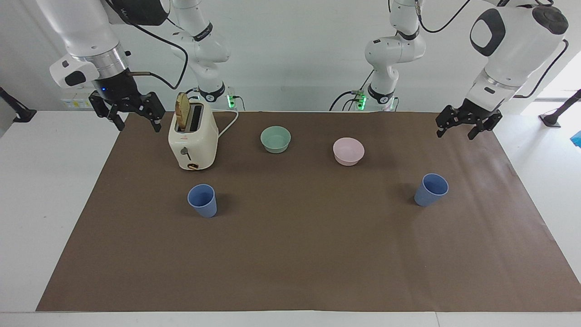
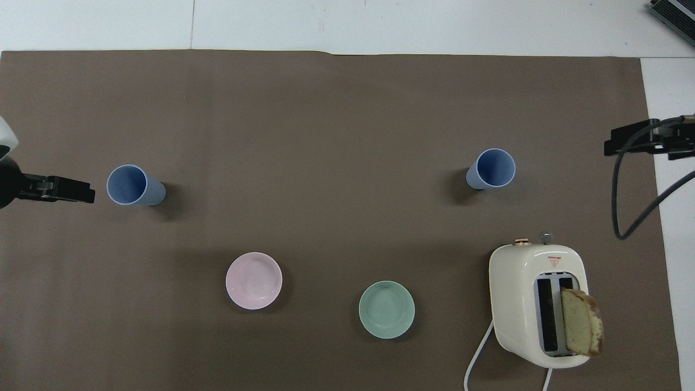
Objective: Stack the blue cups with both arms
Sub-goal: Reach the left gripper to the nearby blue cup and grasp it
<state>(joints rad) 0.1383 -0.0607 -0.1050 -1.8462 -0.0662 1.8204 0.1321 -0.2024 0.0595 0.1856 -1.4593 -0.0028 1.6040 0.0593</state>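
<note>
Two blue cups stand upright and empty on the brown mat. One blue cup is toward the left arm's end. The other blue cup is toward the right arm's end, farther from the robots than the toaster. My left gripper is open and empty, raised over the mat's edge at the left arm's end, apart from its cup. My right gripper is open and empty, raised over the mat's edge beside the toaster.
A cream toaster with a bread slice in one slot stands toward the right arm's end. A green bowl and a pink bowl sit nearer to the robots than the cups.
</note>
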